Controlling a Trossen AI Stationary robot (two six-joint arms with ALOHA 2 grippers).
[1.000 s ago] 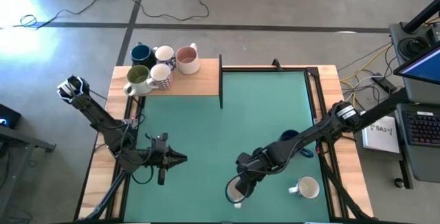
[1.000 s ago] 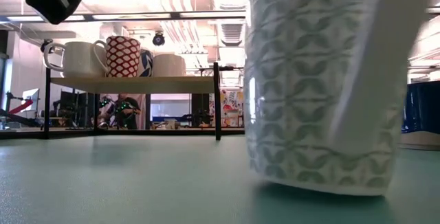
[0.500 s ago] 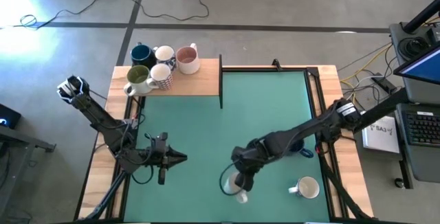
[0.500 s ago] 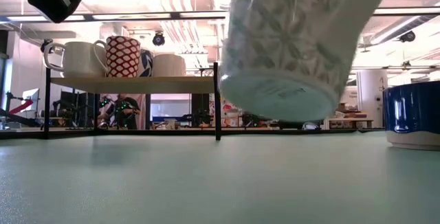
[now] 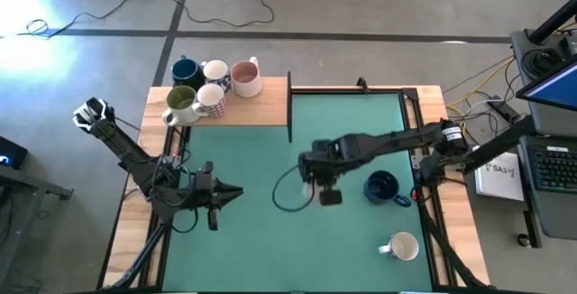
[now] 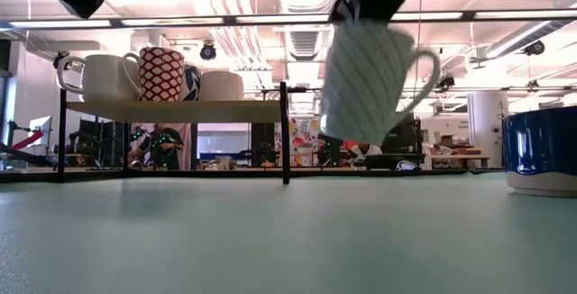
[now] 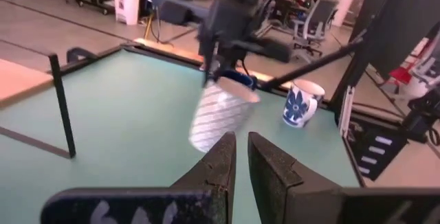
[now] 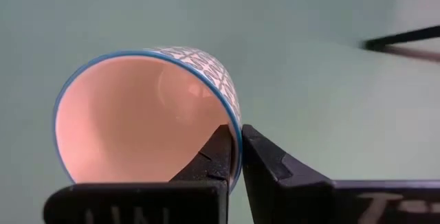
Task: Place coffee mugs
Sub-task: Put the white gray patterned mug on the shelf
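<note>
My right gripper (image 5: 306, 186) hangs over the middle of the green table, shut on a white mug (image 5: 289, 190) with a grey-blue pattern, a blue rim and a pale pink inside (image 8: 137, 121). The mug floats above the table in the low view (image 6: 365, 82). My left gripper (image 5: 238, 191) waits over the table's left half, shut and holding nothing, its fingers (image 7: 240, 159) pointing toward the held mug (image 7: 220, 114). Several mugs stand on the wooden shelf (image 5: 234, 114) at the far left. A dark blue mug (image 5: 382, 187) and a white flowered mug (image 5: 401, 246) stand on the table. My right gripper pinches the mug's wall at the rim (image 8: 232, 136), one finger inside the mug and one outside. The fingers come from above, pointing down. The mug is lifted clear and hangs tilted below them, its base (image 6: 347, 136) lowest and its handle (image 6: 424, 64) out to one side.
A thin black upright bar (image 5: 289, 105) marks the shelf's right end. A black frame (image 5: 410, 123) runs along the table's far and right edges. Bare green surface lies between the shelf and both grippers.
My right gripper has raised the patterned mug off the table's near part and carried it up and toward the far edge, to about mid-table. The mug went from standing on its base to hanging tilted in the air. The gripper closed on it.
</note>
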